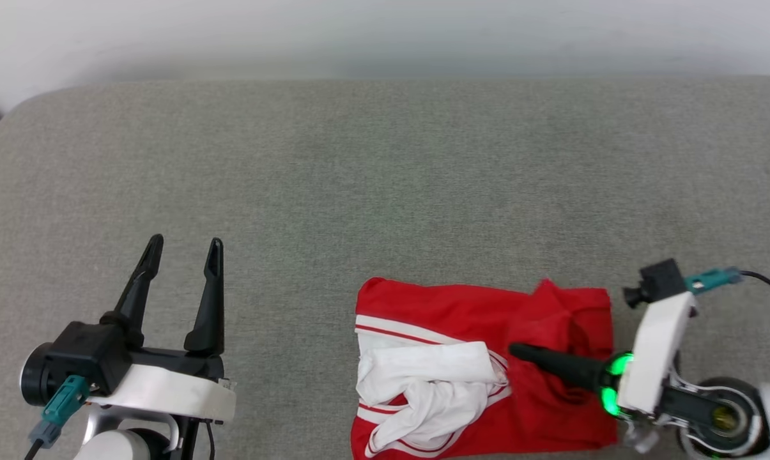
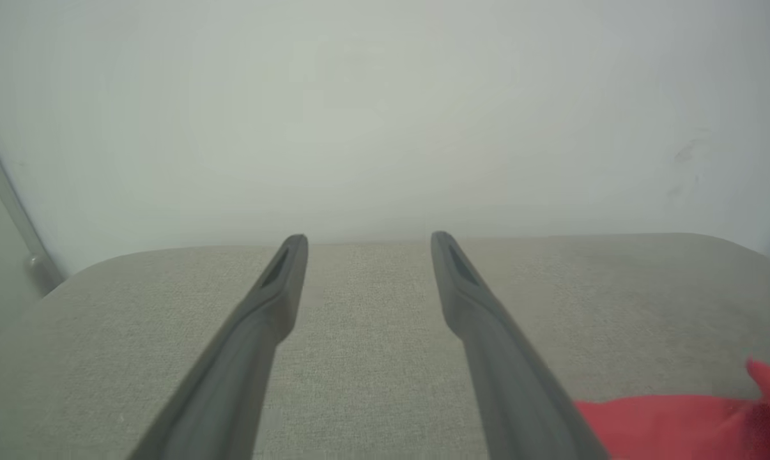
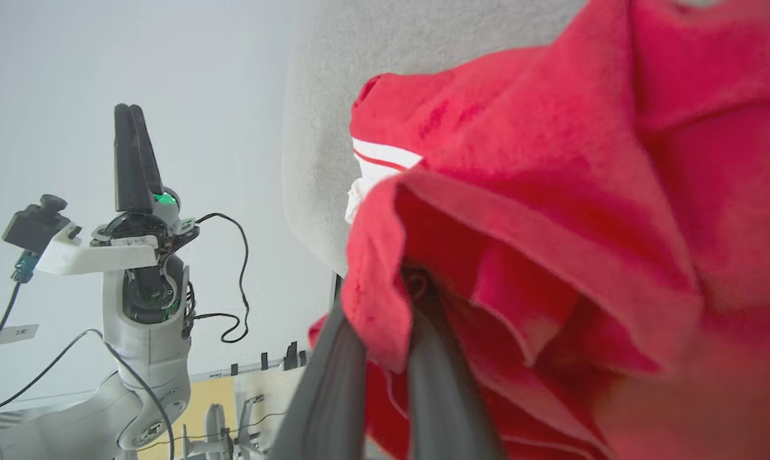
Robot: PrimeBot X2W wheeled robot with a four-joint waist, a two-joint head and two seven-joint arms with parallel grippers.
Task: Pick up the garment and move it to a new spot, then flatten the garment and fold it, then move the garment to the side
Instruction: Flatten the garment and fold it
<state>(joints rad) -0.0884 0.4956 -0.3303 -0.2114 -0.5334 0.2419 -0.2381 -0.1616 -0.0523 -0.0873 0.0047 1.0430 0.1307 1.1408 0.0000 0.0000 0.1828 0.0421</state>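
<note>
- The right gripper (image 1: pixel 517 349), jaws pressed together, pinches a raised ridge of red cloth on the right part of the garment (image 1: pixel 448 313). Its fingers lie low and point left.
- The left gripper (image 1: pixel 186 244) hangs at the near left, jaws spread wide with nothing between them, well apart from the cloth.
- The garment lies as a rough rectangular bundle near and right of centre on the grey padded surface (image 1: pixel 385 179), with the white sleeves (image 1: pixel 423 377) bunched on top at its left end.
- Its long axis appears to run left to right: striped trim and sleeves to the left, plain red to the right. The near edge is cut off, so which way the neckline faces cannot be told.
- The fold looks unfinished and untidy, and bringing the red right part leftward toward the white sleeves seems to be the step in hand. That calls for a release that keeps the layers together.
</note>
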